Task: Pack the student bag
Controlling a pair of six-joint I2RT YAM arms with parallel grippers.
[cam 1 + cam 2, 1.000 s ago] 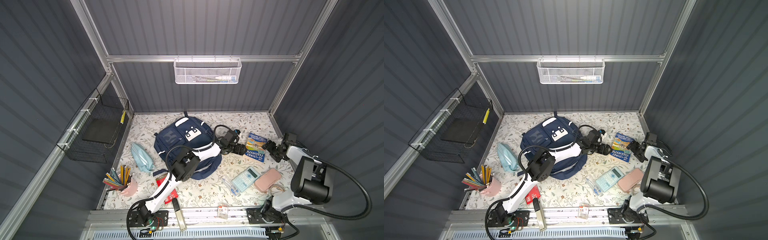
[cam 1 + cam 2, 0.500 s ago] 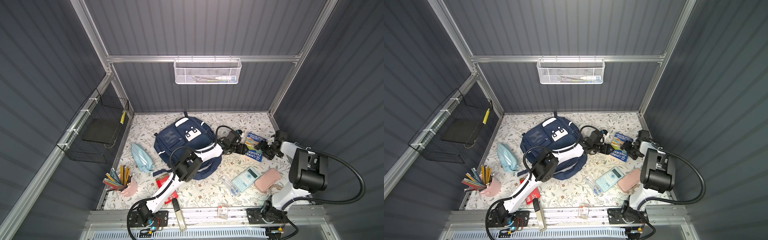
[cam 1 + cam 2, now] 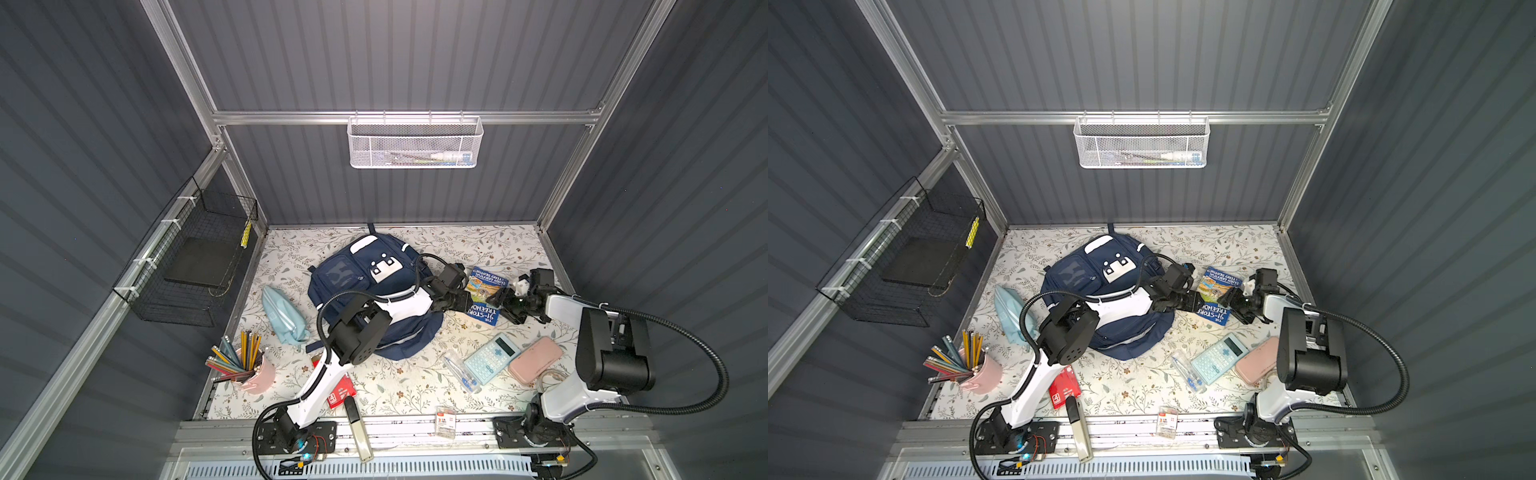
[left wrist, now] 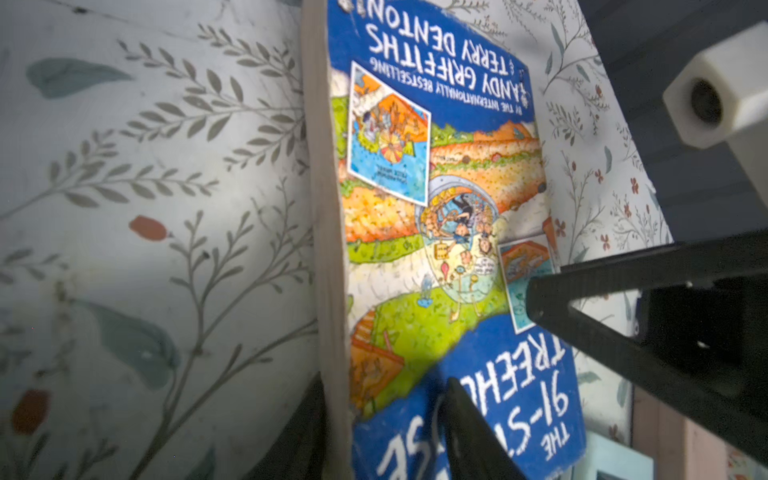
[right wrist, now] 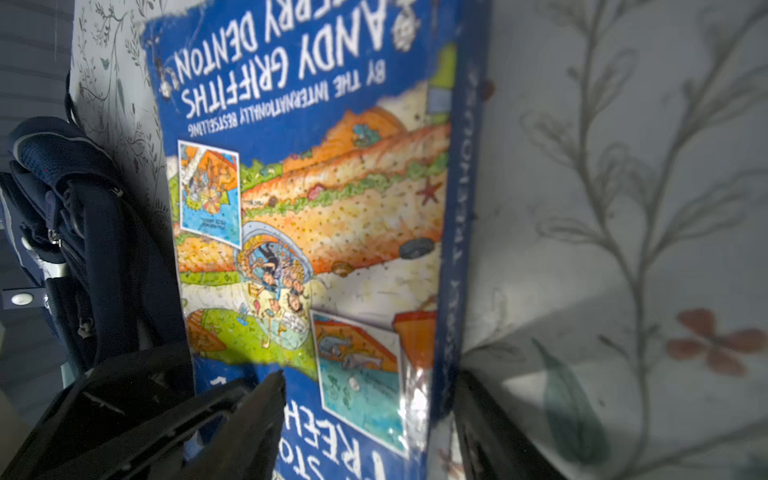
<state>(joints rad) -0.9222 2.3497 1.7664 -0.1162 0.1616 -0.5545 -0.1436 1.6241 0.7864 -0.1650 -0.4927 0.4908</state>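
Lying front-up near the middle of the floral table [image 3: 415, 390], the student bag [image 3: 365, 282] has the left arm [image 3: 401, 307] reaching over it. Just beside it, on the right in both top views, lies a blue book [image 3: 484, 289]. The left gripper [image 3: 468, 301] straddles the book's page edge and the right gripper [image 3: 502, 298] its spine, each with jaws partly apart; whether either presses on the book cannot be told.

Lab robot cell: aluminium frame [image 3: 291, 118], panelled walls [image 3: 415, 62]
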